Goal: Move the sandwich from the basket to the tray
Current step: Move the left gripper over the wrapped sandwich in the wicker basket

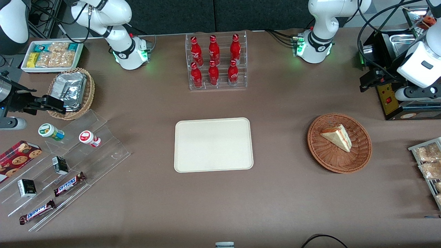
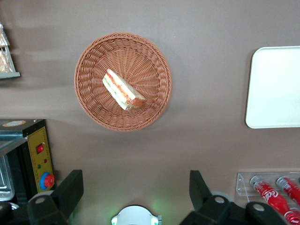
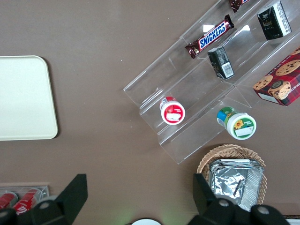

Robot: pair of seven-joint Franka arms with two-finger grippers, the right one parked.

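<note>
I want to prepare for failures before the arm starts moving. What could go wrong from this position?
The gripper hangs open high above the table, not yet over the basket. The sandwich lies tilted on the sloping weave, so the jaws might close on one corner and squash or drop it. The light basket could also slide or lift with the grasp. The tray has only a low rim, so a careless release might let the wedge tumble off.

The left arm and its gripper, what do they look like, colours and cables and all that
The left arm is glossy white with rounded segments, a black band near its base, green lights glowing there and black cables trailing off. Its gripper, high above the table near the basket, has two black, wedge-shaped fingers, spread apart.
</note>
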